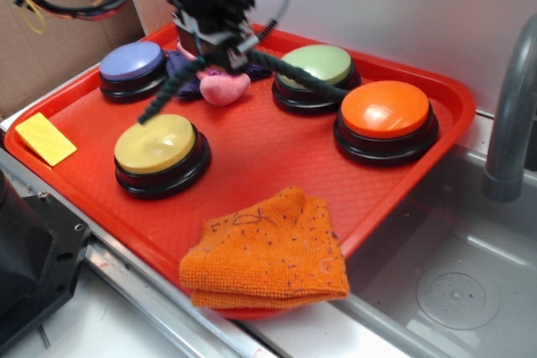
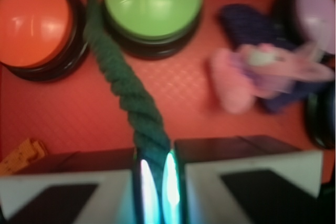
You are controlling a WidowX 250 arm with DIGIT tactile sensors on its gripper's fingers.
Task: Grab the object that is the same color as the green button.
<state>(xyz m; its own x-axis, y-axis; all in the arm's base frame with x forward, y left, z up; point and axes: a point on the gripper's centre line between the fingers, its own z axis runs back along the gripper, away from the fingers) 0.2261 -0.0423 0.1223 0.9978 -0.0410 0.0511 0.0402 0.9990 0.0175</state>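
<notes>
Between my two pads, my pincer [image 2: 156, 182] is closed on the dark green rope [image 2: 123, 85]; the wrist view shows the jaws nearly together with the twisted strand pinched in the narrow gap. I judge the grasp step made and the lift in progress or about to begin. From the exterior view my pincer [image 1: 220, 49] hangs above the far side of the red tray [image 1: 277, 136], pointing roughly straight down, cable bundle trailing off to the left. The rope [image 1: 285, 69] runs out of the grip in two directions: one end droops down toward the yellow button [image 1: 159, 144], the other slants across toward the green button [image 1: 316, 64] and seems to lie along its near rim. Whether that far end is clear of the tray I cannot tell. Colour match noted: rope darker than the pale sage dome, but it is the only green item besides the button. Just beside the grip sit a pink toy [image 1: 223, 87] and a dark blue knitted cloth [image 1: 183, 64]; neither is caught. Next move, in my judgement: raise straight up, slowly, keeping the squeeze firm, since a thin rope held at mid-length may slide or drag against the green or orange button [image 1: 386, 111]. Farther out: purple button [image 1: 131, 61], orange cloth [image 1: 268, 253] at the near tray edge.
</notes>
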